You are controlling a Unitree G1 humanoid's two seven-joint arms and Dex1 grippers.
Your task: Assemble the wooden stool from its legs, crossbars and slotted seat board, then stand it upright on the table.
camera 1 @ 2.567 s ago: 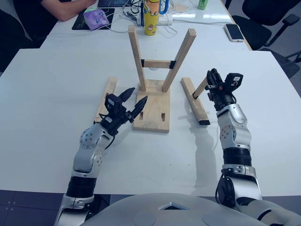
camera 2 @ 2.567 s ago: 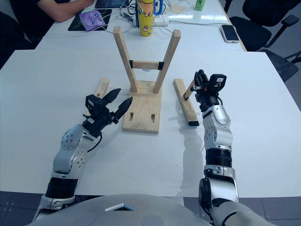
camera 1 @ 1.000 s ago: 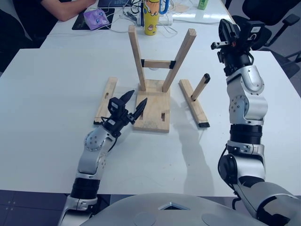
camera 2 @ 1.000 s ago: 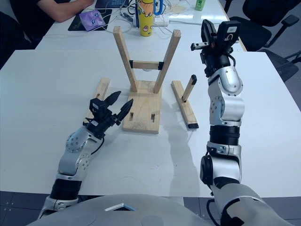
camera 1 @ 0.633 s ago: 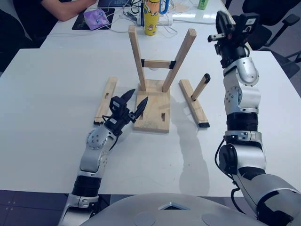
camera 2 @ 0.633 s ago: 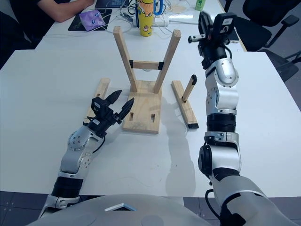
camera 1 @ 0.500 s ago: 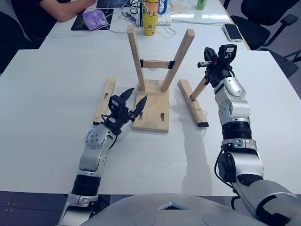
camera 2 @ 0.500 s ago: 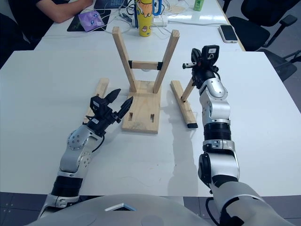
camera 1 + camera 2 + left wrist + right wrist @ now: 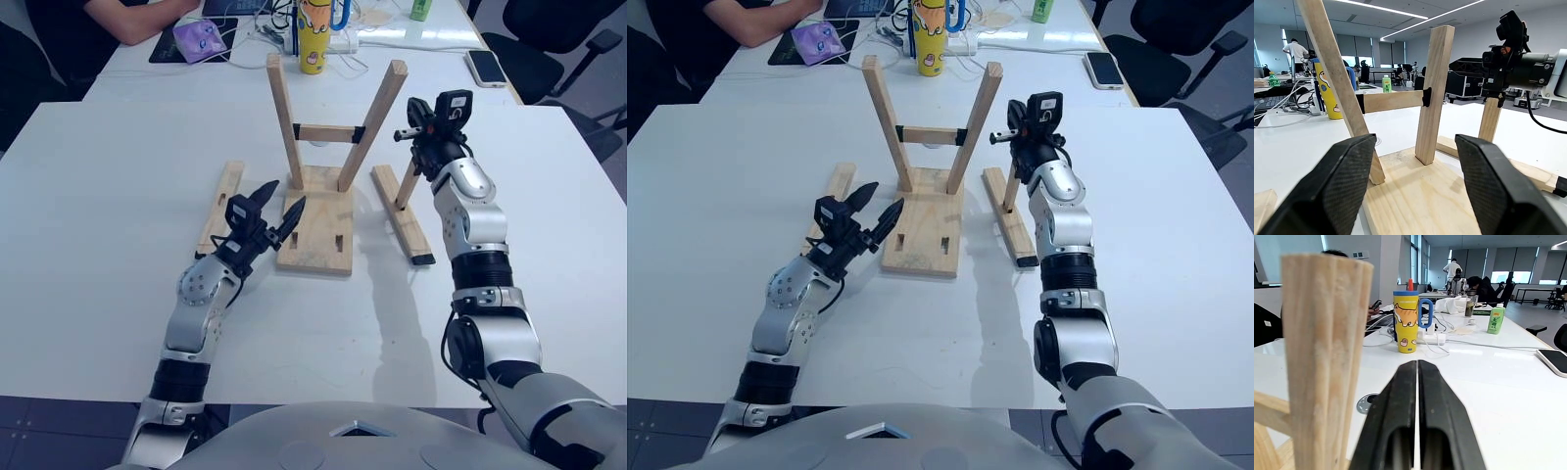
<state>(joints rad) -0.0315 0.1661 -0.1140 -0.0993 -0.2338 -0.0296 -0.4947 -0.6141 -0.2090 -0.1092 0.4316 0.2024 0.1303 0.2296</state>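
Done: two legs [image 9: 287,113] and a crossbar [image 9: 328,133] are standing in the seat board [image 9: 318,230], in the middle of the table [image 9: 98,196].
Loose: left leg [image 9: 220,206] and right leg [image 9: 402,220] are lying beside it.
Left gripper [image 9: 284,198]: hanging wide open near the board, holding nothing.
Right gripper [image 9: 1416,363]: hovering pressed together over the right leg, holding nothing.

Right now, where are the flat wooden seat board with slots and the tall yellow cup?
flat wooden seat board with slots [image 9: 321,215]: left eye view, its bare middle.
tall yellow cup [image 9: 314,44]: left eye view, its printed side.
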